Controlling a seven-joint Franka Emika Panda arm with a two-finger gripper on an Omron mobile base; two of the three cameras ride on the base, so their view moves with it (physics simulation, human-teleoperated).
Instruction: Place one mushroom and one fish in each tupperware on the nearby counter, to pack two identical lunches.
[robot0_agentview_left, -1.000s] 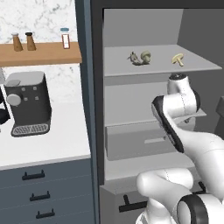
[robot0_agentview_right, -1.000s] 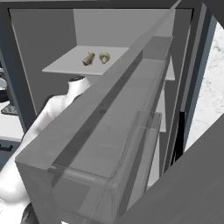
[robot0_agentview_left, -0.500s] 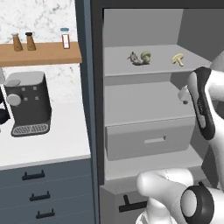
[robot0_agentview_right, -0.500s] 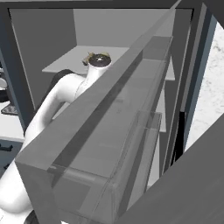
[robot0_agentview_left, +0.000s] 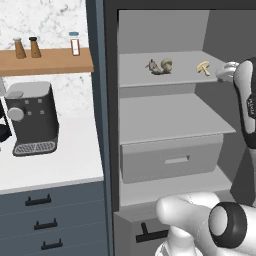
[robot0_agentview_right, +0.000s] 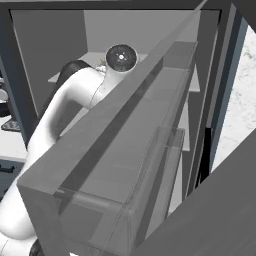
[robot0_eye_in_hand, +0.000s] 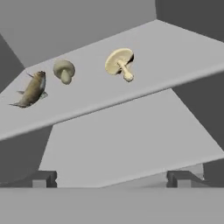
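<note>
Gripper (robot0_eye_in_hand: 111, 178) jaws wide apart, nothing between them, aimed up at the top shelf (robot0_eye_in_hand: 166, 57) of the open cabinet. In the hand view the two dark fingertips (robot0_eye_in_hand: 43, 178) sit low, below the front edge of the top shelf.

On the top shelf: fish (robot0_eye_in_hand: 33, 89) toward the left end, just beside a round-capped mushroom (robot0_eye_in_hand: 64, 70); a second mushroom (robot0_eye_in_hand: 119, 62), lying tipped with stem toward the front edge, sits apart to the right, mid-shelf. All three are back from the front edge.

Left base view: same trio, fish (robot0_agentview_left: 153, 66) and round mushroom (robot0_agentview_left: 166, 64) nearly touching mid-shelf, tipped mushroom (robot0_agentview_left: 203, 67) near the right end, close to the arm (robot0_agentview_left: 247, 102).

Left of the cabinet: white counter (robot0_agentview_left: 60, 165) with a coffee machine (robot0_agentview_left: 32, 117) toward its back, wooden wall shelf (robot0_agentview_left: 45, 61) above carrying three small shakers (robot0_agentview_left: 26, 47). Drawer (robot0_agentview_left: 170, 159) under the second shelf is closed.
</note>
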